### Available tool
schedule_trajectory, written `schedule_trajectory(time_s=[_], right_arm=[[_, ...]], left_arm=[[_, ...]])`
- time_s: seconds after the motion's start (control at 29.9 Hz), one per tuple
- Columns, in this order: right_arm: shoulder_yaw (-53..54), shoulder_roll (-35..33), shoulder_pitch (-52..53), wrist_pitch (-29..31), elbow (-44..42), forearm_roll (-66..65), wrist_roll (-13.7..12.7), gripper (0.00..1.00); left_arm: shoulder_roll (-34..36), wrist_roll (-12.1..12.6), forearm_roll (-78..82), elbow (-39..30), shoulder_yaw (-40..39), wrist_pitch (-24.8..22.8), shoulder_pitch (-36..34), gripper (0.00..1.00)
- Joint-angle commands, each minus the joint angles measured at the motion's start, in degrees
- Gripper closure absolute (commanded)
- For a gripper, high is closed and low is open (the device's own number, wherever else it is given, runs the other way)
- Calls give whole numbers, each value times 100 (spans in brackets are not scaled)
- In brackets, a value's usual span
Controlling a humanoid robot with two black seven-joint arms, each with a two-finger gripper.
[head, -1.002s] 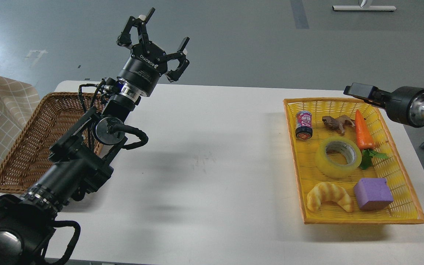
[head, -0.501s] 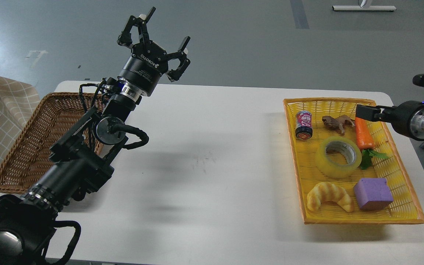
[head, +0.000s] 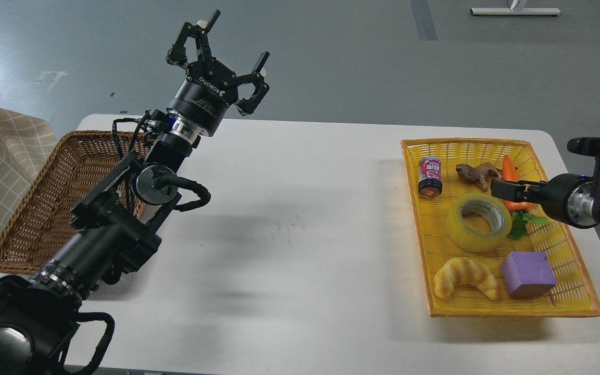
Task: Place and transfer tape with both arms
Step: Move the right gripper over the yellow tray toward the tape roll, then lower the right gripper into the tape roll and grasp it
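Note:
The tape [head: 478, 222], a translucent yellow roll with a grey-white core, lies flat in the middle of the yellow basket [head: 420, 245] on the right of the white table. My right gripper [head: 503, 188] comes in from the right edge and hangs just above and to the right of the roll, over the carrot; it is seen side-on and dark, so its fingers cannot be told apart. My left gripper [head: 216, 49] is raised high above the table's far left, fingers spread open and empty.
In the yellow basket are also a small can [head: 429, 176], a toy animal [head: 474, 173], a carrot [head: 511, 172], a croissant [head: 465, 277] and a purple block [head: 527, 274]. A brown wicker basket [head: 29, 219] stands at the left behind my left arm.
My right gripper has moved down and to the left, from over the basket's far right corner to just beside the tape. The left arm has barely moved.

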Motion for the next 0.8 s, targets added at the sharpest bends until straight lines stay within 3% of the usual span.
schedule_trajectory(time_s=[0.0, 0.43, 0.77], right_arm=[[0, 3, -30, 0, -22, 7, 8, 0], [-52, -6, -250, 0, 30, 200, 8, 1], [-316, 38, -259, 0, -31, 121, -10, 15]], left_arm=[[-8, 0, 0, 1, 7, 0, 2, 2], [1, 0, 0, 1, 7, 0, 2, 2], [1, 0, 0, 1, 7, 0, -7, 2]])
